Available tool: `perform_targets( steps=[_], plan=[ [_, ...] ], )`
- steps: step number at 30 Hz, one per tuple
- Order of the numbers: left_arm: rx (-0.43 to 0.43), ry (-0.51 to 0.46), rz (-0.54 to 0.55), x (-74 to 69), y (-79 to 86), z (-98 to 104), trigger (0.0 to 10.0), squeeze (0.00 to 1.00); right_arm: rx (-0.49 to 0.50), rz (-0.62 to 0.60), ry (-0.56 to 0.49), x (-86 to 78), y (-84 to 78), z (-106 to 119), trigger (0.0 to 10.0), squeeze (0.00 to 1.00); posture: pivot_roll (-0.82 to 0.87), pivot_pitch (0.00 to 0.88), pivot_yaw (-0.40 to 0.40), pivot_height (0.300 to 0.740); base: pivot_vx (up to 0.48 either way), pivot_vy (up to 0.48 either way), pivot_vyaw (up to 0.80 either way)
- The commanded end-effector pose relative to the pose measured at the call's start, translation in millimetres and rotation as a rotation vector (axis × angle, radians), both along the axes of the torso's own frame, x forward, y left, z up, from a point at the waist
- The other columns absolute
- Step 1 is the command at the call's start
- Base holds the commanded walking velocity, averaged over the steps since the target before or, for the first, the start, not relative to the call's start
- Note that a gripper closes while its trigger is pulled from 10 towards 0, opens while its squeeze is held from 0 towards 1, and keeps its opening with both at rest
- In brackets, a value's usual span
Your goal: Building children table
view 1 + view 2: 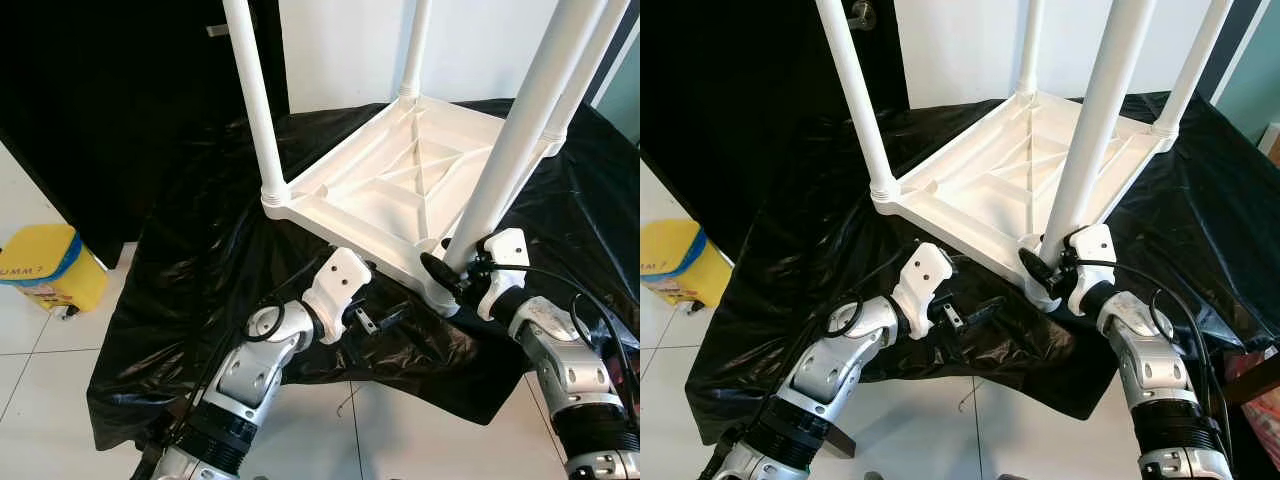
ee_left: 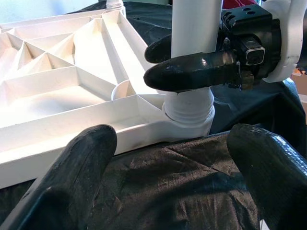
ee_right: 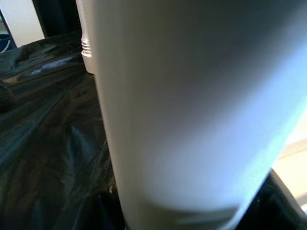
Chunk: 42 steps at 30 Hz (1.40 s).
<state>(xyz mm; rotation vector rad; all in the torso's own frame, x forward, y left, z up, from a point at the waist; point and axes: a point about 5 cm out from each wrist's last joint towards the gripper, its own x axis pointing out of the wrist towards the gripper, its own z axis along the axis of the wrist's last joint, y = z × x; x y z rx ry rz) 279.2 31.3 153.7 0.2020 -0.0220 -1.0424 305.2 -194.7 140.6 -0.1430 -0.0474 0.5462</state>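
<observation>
A white children's table (image 1: pixel 400 190) lies upside down on a black plastic sheet (image 1: pixel 200 270), its legs pointing up. My right gripper (image 1: pixel 445 272) is shut on the nearest leg (image 1: pixel 510 150), just above the socket at the table's front corner. The left wrist view shows its black fingers (image 2: pixel 192 72) clamped around that leg (image 2: pixel 194 24). In the right wrist view the leg (image 3: pixel 182 96) is seen very close. My left gripper (image 1: pixel 385 318) hovers low over the sheet, just in front of the table's front edge and left of that corner. It is open (image 2: pixel 172 158) and holds nothing.
A yellow bin (image 1: pixel 45 265) stands on the white tiled floor at the left. A black curtain or panel (image 1: pixel 100 100) rises behind the sheet on the left. The other table legs (image 1: pixel 255 100) stand tall at the remaining corners.
</observation>
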Motion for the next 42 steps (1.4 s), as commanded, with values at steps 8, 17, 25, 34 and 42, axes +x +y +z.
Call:
perform_targets(
  steps=[8, 17, 25, 34, 42],
  plan=[
    [-0.008, 0.009, 0.023, 1.2, 0.8, -2, 10.0, 0.00, 0.050, -0.038, 0.082, -0.5, 12.8, -18, 10.0, 0.00, -0.14, 0.022, -0.002, 0.740, 0.000, 0.000, 0.00],
    [-0.018, 0.013, 0.029, 1.1, -1.1, -3, 10.0, 0.00, 0.096, -0.246, 0.083, -1.7, 26.3, -26, 10.0, 0.00, -0.14, 0.015, -0.016, 0.740, 0.000, 0.000, 0.00],
    [-0.027, 0.012, 0.043, 2.4, 0.2, -3, 10.0, 0.00, 0.141, -0.462, 0.106, -5.2, 34.9, -36, 10.0, 0.00, -0.13, 0.006, -0.027, 0.740, 0.000, 0.000, 0.00],
    [-0.034, 0.013, 0.049, 3.1, 0.0, -3, 10.0, 0.00, 0.165, -0.638, 0.093, -5.8, 39.6, -35, 10.0, 0.00, -0.12, 0.000, -0.034, 0.740, 0.000, 0.000, 0.00],
    [-0.022, 0.002, 0.051, 6.5, 0.6, -4, 10.0, 0.00, 0.199, -0.732, 0.097, -5.9, 52.4, -35, 10.0, 0.00, -0.12, 0.000, -0.023, 0.740, 0.000, 0.000, 0.00]
  ],
)
